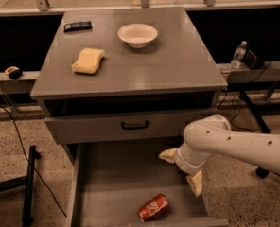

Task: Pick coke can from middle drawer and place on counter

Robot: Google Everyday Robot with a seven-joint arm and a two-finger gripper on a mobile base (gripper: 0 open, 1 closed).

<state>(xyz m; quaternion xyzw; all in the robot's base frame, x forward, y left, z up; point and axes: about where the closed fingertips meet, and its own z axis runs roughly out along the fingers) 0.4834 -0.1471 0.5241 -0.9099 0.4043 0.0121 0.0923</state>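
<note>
The coke can (153, 207) lies on its side on the grey floor of the pulled-out middle drawer (111, 183), near its front edge. My gripper (181, 170) hangs over the drawer's right half, up and to the right of the can and apart from it. Its two cream fingers (195, 182) are spread wide and hold nothing. The white arm reaches in from the right. The counter (178, 56) is the grey top slab above the drawers.
On the counter stand a white bowl (137, 34), a yellow sponge (88, 60) and a black flat object (77, 26). The upper drawer front with a black handle (134, 125) sits just above the open drawer. A water bottle (238, 55) stands at the right.
</note>
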